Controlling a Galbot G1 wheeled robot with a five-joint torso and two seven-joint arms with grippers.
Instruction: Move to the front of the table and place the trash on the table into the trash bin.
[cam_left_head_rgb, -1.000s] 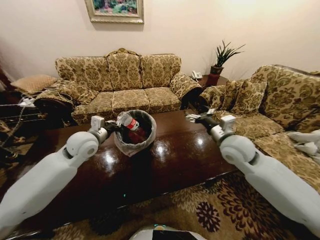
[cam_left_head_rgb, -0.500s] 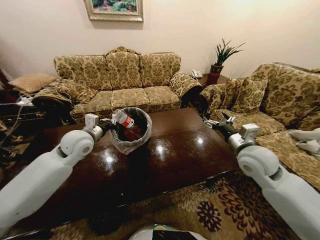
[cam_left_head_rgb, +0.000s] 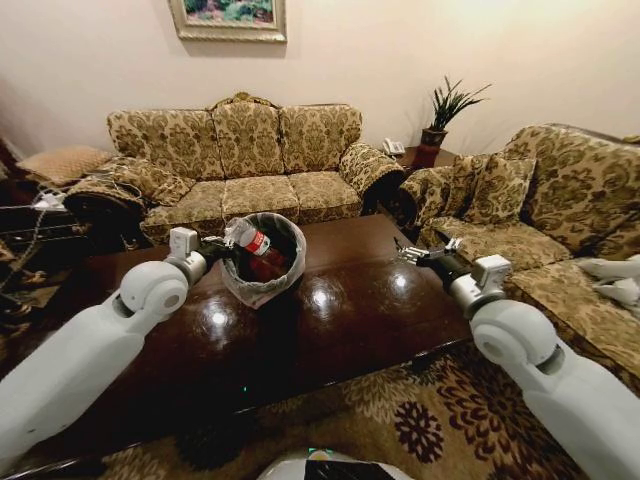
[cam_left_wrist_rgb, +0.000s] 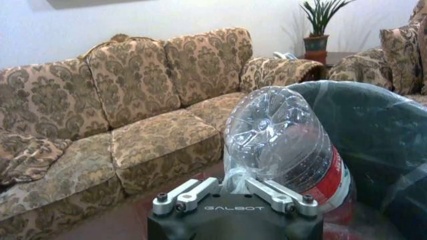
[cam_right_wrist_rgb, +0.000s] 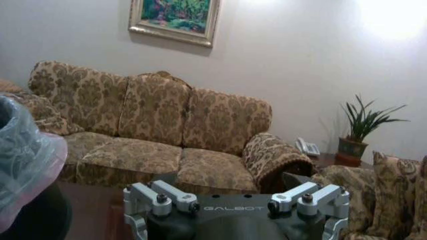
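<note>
Left end effector (cam_left_head_rgb: 218, 243) grips the liner beside the clear red-labelled plastic bottle (cam_left_head_rgb: 246, 238), tilted inside the small round bag-lined trash bin (cam_left_head_rgb: 262, 288) on the dark glossy wooden desk (cam_left_head_rgb: 340, 320). Right end effector (cam_left_head_rgb: 410, 253) hovers spread wide, empty, over the desk's right edge.

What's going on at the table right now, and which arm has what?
The left claw is shut on the liner at the rim of the trash bin, which stands on the dark wooden table. The clear bottle is already in the bin. The right claw is open and empty, held above the table's right end near the armchair.
</note>
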